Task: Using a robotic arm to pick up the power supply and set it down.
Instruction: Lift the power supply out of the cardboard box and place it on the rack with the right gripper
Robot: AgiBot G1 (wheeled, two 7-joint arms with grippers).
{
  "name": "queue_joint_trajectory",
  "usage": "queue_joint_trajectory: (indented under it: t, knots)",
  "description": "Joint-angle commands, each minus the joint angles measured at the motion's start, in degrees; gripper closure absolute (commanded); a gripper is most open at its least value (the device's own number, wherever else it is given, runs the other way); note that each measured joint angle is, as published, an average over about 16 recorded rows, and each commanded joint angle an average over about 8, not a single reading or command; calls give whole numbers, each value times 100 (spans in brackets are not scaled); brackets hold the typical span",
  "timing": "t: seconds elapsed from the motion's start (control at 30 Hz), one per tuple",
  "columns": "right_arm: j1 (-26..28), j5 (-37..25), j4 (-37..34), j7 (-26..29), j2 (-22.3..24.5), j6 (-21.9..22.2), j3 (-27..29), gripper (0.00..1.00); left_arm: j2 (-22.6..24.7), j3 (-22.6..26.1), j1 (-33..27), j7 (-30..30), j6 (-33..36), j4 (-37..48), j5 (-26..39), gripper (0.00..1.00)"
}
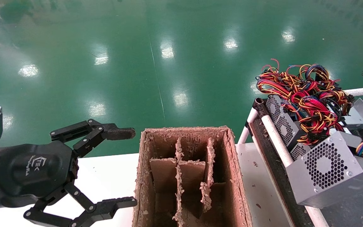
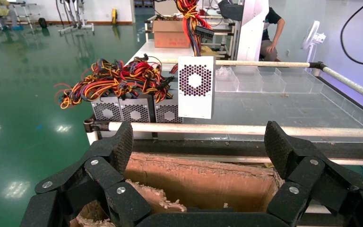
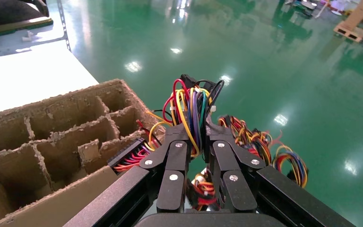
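Green glossy floor runs behind a white counter point(image 1: 106, 176) carrying a worn cardboard box point(image 1: 232, 176) split by ragged dividers into open cells. To its right stands a rail-edged cart point(image 1: 276, 138) with grey supplies in a row under a loose wire tangle point(image 1: 304, 94).

In the left wrist view one power supply point(image 2: 196, 87) hangs clear above the cart rail, its fan grille facing the box and its wires rising from its top. The right wrist view shows why: the right gripper point(image 3: 199, 142) has its fingers clamped on that wire bundle point(image 3: 191, 111), so the supply probably dangles by its wires and may swing.

Left of the box, the left gripper point(image 1: 121, 167) waits over the counter with fingers wide apart, holding nothing.

Room is tight: the supply must go down on the cart beside the others, so it likely needs lowering squarely. Loose wires could snag the tangle.
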Motion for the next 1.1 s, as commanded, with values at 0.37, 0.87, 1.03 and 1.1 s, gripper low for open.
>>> queue_joint_trajectory:
  t: [0.37, 0.87, 1.03, 1.1]
  knots:
    - [-722, 774, -731, -763, 618, -74, -484, 100, -1, 3, -1, 1, -1, 0, -2, 0]
    - [-1097, 1547, -1188, -1669, 744, 35, -1669, 100, -3, 6, -1, 3, -3, 0, -4, 0]
    - [-1189, 1666, -1029, -1772, 651, 217, -1878, 100, -3, 7, -2, 4, -3, 0, -5, 0]
    - [-1220, 1700, -934, -1775, 634, 310, -1936, 100, -3, 8, -2, 4, -3, 0, -5, 0]
